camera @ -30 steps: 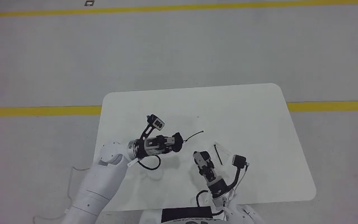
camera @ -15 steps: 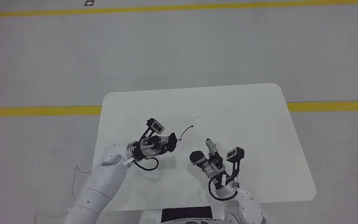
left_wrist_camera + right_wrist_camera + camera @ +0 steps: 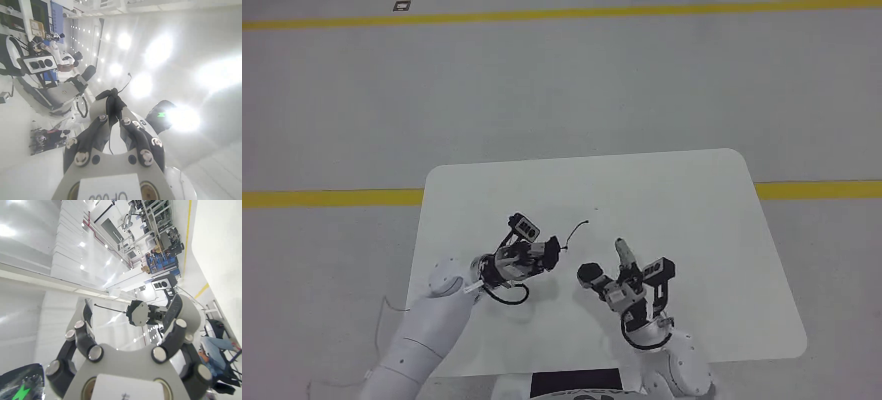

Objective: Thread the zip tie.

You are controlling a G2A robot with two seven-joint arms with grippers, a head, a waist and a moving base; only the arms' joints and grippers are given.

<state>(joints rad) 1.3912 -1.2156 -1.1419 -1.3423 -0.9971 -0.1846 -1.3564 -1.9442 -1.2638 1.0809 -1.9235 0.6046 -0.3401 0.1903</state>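
A thin black zip tie sticks out from my left gripper, which is shut on it above the white table. In the left wrist view the zip tie curves away past the pinched fingertips and its other end trails back between the fingers. My right gripper is open, just to the right of the left one and turned toward it. In the right wrist view its wide-apart fingers frame the left gripper and the zip tie, with a gap still between them.
The table's far half and right side are bare white surface. Yellow floor lines run beside and beyond the table. Room equipment and shelving lie far off in the background.
My right arm has turned its open gripper toward the left one. The left gripper has tilted, so the zip tie's tip points farther away.
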